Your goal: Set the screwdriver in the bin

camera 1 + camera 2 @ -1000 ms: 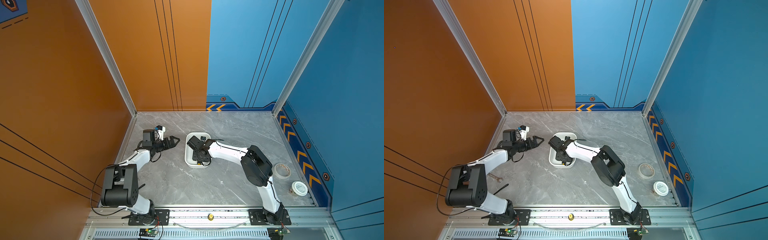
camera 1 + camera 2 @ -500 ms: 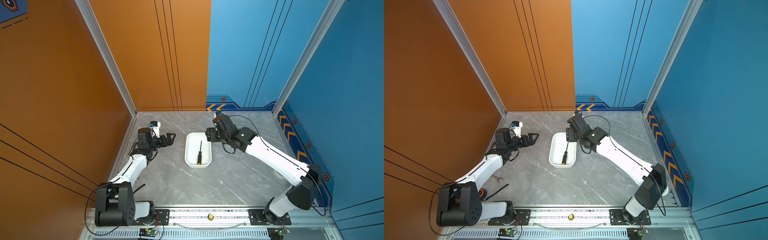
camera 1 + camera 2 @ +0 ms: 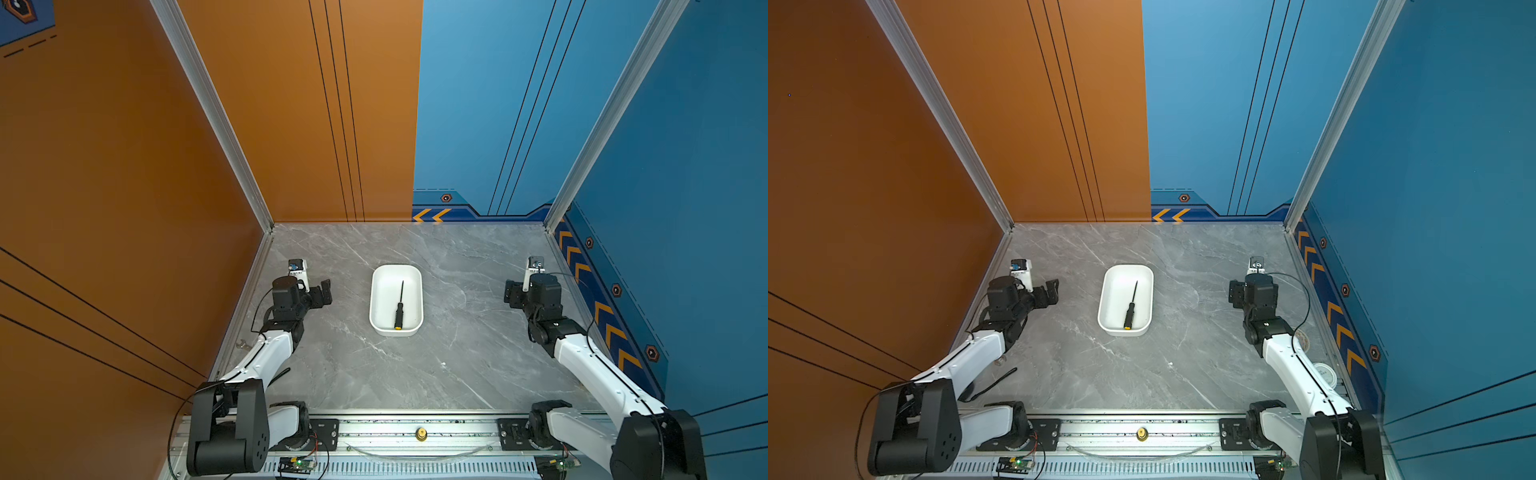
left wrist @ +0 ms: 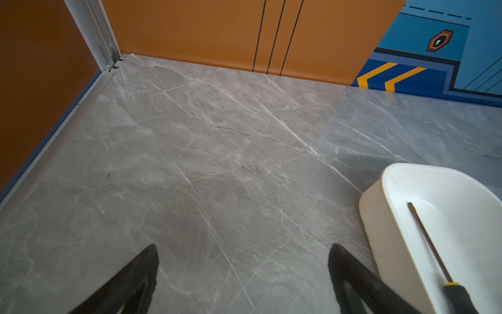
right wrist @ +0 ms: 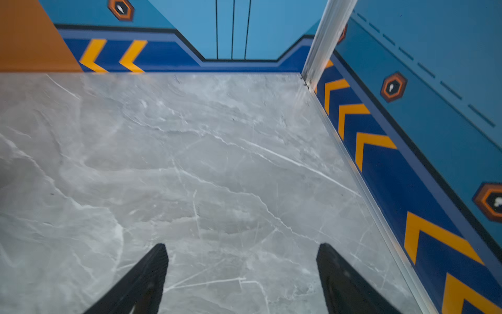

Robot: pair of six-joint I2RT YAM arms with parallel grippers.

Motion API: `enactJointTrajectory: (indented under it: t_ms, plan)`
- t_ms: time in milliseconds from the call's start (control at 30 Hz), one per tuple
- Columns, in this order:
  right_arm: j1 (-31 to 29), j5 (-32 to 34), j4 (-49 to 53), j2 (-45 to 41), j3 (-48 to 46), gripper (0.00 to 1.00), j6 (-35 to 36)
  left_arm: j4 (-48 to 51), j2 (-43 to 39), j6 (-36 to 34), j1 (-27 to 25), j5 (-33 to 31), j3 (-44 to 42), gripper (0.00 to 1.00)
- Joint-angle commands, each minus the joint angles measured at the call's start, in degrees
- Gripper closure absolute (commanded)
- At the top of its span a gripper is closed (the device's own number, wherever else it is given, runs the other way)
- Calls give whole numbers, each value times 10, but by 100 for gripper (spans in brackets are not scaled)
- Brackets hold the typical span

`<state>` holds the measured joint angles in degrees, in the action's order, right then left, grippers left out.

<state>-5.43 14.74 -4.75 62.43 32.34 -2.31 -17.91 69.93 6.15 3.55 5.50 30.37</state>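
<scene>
The grey marble table (image 3: 457,353) carries the white bin (image 3: 386,291) near its middle, and both arms stand well apart from it at the sides. The left gripper (image 4: 243,250) and the right gripper (image 5: 241,248) have their jaws spread wide, with nothing between them. The screwdriver (image 3: 400,305) lies flat inside the bin, its yellow cap toward the near wall. I judge it light, stiff and inclined to roll. The thick black handle offers the surest hold, while the thin shaft may slip.

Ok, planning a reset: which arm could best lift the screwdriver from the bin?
Probably left: the left tool sits nearer the bin, its camera seeing the screwdriver; the right tool sits farther, seeing neither.
</scene>
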Motion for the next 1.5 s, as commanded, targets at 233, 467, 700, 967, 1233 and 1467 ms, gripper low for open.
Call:
enactJointTrajectory:
  t_ms: [233, 467, 700, 967, 1233, 1467]
  plan:
    - [31, -57, -431, 150, -143, 16, -5, -185, 39, -40, 6, -20, -67, 2]
    - [24, -57, -554, 252, -156, 16, -4, -301, 102, -32, 4, -24, -107, 2]
    - [20, -56, -519, 262, -134, 15, 3, -419, 205, -38, -12, -64, -113, 2]
    - [26, -61, -496, 261, -122, 0, -1, -375, 197, -46, -27, -95, -99, 2]
    - [23, -46, -484, 262, -115, 0, -3, -375, 197, -47, -27, -97, -99, 2]
    - [32, -65, -476, 262, -111, 0, -7, -374, 198, -50, -22, -71, -96, 2]
